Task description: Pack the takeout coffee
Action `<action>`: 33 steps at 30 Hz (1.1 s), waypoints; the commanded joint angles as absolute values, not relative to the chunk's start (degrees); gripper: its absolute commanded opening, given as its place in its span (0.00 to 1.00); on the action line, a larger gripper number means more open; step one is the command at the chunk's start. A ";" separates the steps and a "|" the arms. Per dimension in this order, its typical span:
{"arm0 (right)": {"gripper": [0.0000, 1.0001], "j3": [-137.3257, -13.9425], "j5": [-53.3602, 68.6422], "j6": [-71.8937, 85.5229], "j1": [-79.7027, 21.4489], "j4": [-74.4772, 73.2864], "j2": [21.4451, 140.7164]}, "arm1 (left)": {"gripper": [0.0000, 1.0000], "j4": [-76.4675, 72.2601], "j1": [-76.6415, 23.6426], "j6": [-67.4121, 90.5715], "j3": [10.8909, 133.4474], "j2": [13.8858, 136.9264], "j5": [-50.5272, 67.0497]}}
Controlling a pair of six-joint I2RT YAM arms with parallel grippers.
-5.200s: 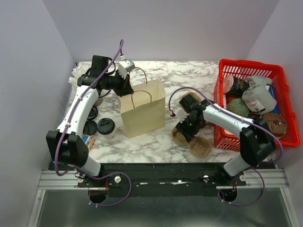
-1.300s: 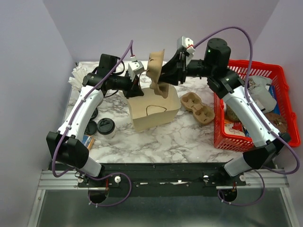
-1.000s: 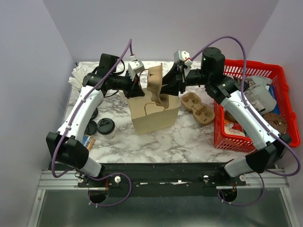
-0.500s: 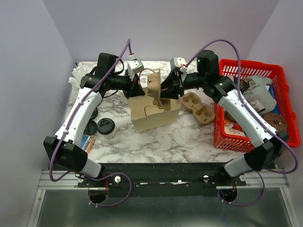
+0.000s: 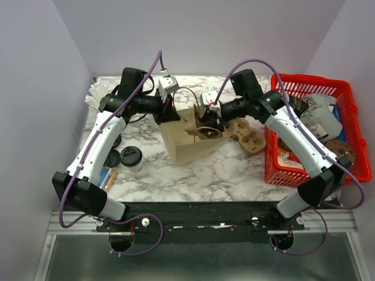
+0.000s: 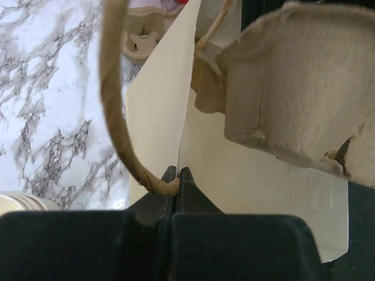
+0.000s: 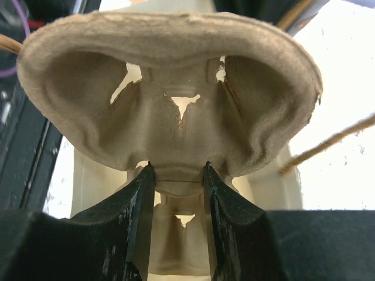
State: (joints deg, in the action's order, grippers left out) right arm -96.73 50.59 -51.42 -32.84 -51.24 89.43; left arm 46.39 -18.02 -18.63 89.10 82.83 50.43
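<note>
- Over to the takeout coffee (image 5: 131, 158) first: parked upright in the lower left of the top view, on the marble table (image 5: 234, 170), just beside loose black lids (image 5: 111, 157). Untouched, well apart from both claws, not yet packed.
- Moving out to the paper bag (image 5: 188, 145) at centre frame: mouth gaping and leaning, with 1 rope handle (image 6: 114, 99) looping up through the left wrist view.
- Checking the left gripper (image 6: 178, 175): clenched on the bag's paper rim right at the root of that handle, pinning the mouth open.
- Now the right gripper (image 7: 177, 186): clamped on the middle rib of a pulp cup carrier (image 7: 170, 99), fingers (image 7: 140, 216) tight on either side. From above, poking that carrier down into the bag's mouth.
- Spotting another carrier (image 5: 247, 136) lying flat between the bag and the red basket (image 5: 304, 79) at the right of the frame.
- Calling progress roughly early to middle: bag opened, carrier partway in. Left to do, by the look of it: letting the carrier settle and go, fetching the coffee from the lower left, and lowering it into the bag.
</note>
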 commanded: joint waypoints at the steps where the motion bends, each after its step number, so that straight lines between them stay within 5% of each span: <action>1: 0.14 -100.54 43.17 -62.83 -36.37 -63.00 89.91 | 0.00 44.57 -18.19 -16.44 88.51 82.18 53.96; 6: 0.14 -104.14 33.24 -66.01 -39.98 -69.69 92.72 | 0.01 42.37 -18.19 -14.59 87.54 82.44 54.93; 13: 0.14 -113.28 24.71 -60.21 -43.23 -74.27 98.96 | 0.25 39.20 -18.37 -11.43 85.61 81.56 55.72; 27: 0.11 -116.63 12.84 -52.91 -44.91 -75.14 100.72 | 0.27 34.45 -18.37 -4.93 84.20 82.00 54.58; 33: 0.10 -115.76 7.30 -54.31 -44.91 -78.84 102.74 | 0.39 33.66 -18.46 -4.75 83.67 81.48 53.61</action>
State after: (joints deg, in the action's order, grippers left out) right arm -117.23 13.85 -54.43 -44.58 -75.50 102.30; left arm 34.65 -18.13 -6.13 83.96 82.83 53.54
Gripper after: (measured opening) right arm 0.424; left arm 0.360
